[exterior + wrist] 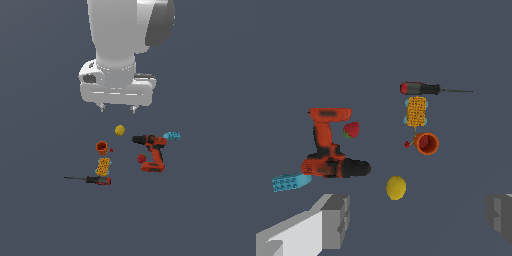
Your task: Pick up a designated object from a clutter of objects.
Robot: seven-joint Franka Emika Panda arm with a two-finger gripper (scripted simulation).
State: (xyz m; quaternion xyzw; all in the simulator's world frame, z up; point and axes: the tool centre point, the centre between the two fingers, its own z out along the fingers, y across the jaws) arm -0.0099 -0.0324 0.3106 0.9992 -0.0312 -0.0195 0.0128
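One spread hand (pixel 117 108) hovers above the orange cup (pixel 101 146), patterned box (pixel 103 166) just beside.

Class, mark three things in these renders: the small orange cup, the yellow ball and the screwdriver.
orange cup (pixel 101 146), exterior view, on its round rim.
yellow ball (pixel 119 130), exterior view, on the middle of the ball.
screwdriver (pixel 420 89), wrist view, on its red and black handle.

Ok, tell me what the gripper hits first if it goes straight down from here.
Probably the yellow ball: it lies nearest beneath the open gripper. Depth is unclear; the fingers might straddle it.
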